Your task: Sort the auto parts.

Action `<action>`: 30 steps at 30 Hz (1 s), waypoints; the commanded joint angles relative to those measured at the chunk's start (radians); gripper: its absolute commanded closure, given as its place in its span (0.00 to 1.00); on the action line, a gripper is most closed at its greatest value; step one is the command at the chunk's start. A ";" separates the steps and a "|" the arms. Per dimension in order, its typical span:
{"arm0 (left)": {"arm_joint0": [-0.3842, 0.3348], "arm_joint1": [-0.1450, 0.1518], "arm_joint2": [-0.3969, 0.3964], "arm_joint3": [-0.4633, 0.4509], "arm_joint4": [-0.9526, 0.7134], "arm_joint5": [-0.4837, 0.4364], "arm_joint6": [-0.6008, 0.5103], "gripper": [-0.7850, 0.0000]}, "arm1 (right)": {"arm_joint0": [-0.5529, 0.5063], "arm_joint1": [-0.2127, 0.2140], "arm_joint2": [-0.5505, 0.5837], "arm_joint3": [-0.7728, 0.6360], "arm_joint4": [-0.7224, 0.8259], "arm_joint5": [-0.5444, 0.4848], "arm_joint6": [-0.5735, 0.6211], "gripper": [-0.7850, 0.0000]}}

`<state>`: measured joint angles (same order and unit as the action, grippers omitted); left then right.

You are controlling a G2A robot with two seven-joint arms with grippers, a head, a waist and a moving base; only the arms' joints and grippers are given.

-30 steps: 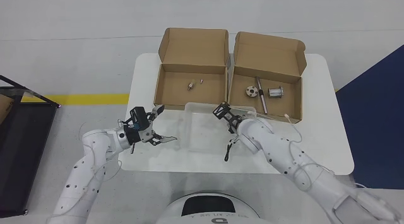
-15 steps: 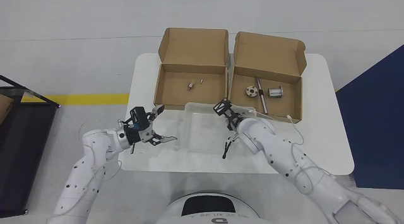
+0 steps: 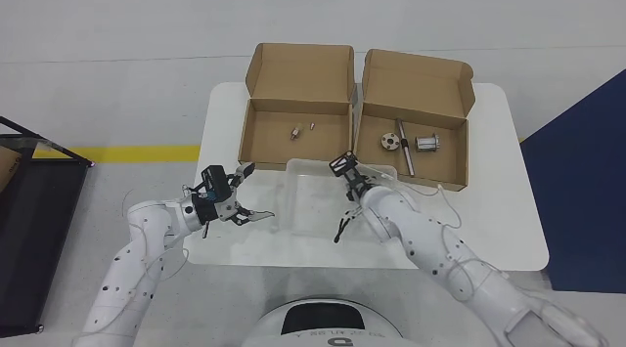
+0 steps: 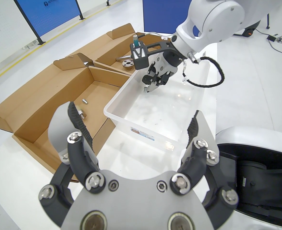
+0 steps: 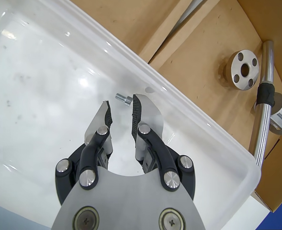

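one bolt [image 5: 124, 99] flat in clear tub [image 5: 155, 82], head beside one right pincer [image 5: 120, 106] fingertip, shank toward the other; fingers apart.

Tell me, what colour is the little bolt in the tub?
Small silver metal bolt, clearest in right wrist view.

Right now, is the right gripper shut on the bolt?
No, the right gripper is open and the bolt lies loose in the bin at its tips.
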<state>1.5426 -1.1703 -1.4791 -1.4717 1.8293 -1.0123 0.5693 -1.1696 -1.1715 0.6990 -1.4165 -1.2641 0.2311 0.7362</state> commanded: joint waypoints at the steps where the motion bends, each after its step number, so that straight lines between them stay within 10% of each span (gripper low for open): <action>1: 0.000 0.000 0.000 0.000 0.000 0.000 0.000 0.00 | 0.004 -0.006 -0.002 0.005 -0.001 0.004 0.008 0.69; 18: 0.000 0.000 0.000 0.000 0.000 0.000 0.000 0.00 | 0.024 -0.046 0.000 0.055 -0.010 -0.011 0.023 0.76; 22: 0.000 0.000 0.000 0.000 0.000 0.000 0.000 0.00 | 0.027 -0.053 0.007 0.070 -0.012 -0.012 0.026 1.00; 30: 0.000 0.000 0.000 0.000 0.000 0.000 0.000 0.00 | 0.003 -0.054 0.036 0.061 -0.033 -0.030 0.013 1.00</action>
<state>1.5426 -1.1703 -1.4791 -1.4717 1.8293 -1.0123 0.5693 -1.1608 -1.2273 0.7288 -1.3513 -1.2942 0.2053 0.7534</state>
